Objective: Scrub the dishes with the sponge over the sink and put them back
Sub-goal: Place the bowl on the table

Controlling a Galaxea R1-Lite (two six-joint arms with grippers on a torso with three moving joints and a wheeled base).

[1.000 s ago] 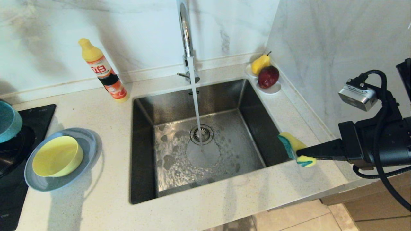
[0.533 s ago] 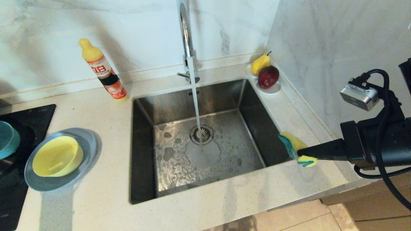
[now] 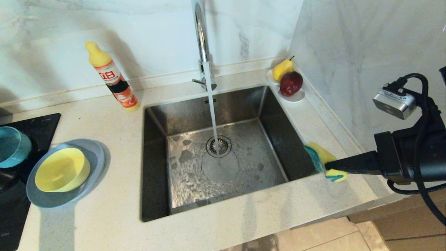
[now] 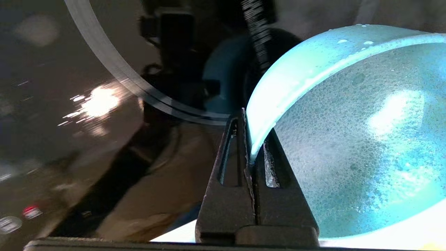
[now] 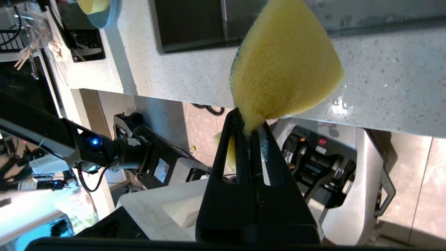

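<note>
Water is running from the tall chrome faucet (image 3: 201, 38) into the square stainless steel sink (image 3: 216, 153). Left of it, the wide grey-blue plate (image 3: 92, 157) is carrying the pale yellow-green bowl (image 3: 62, 169). The left gripper (image 4: 251, 153) is pinching the small teal-blue bowl (image 3: 12, 146) by its rim over the black cooktop (image 3: 33, 127). The right gripper (image 5: 251, 134) is clamping the yellow sponge (image 3: 325, 161) above the sink's right edge.

A yellow-capped dish soap bottle (image 3: 113, 80) stands on the speckled countertop (image 3: 104, 223) against the marble backsplash (image 3: 139, 38); a yellow pear (image 3: 281, 69) and dark red apple (image 3: 291, 83) share a white dish (image 3: 297, 96); a black cooktop (image 3: 38, 127) lies far left
</note>
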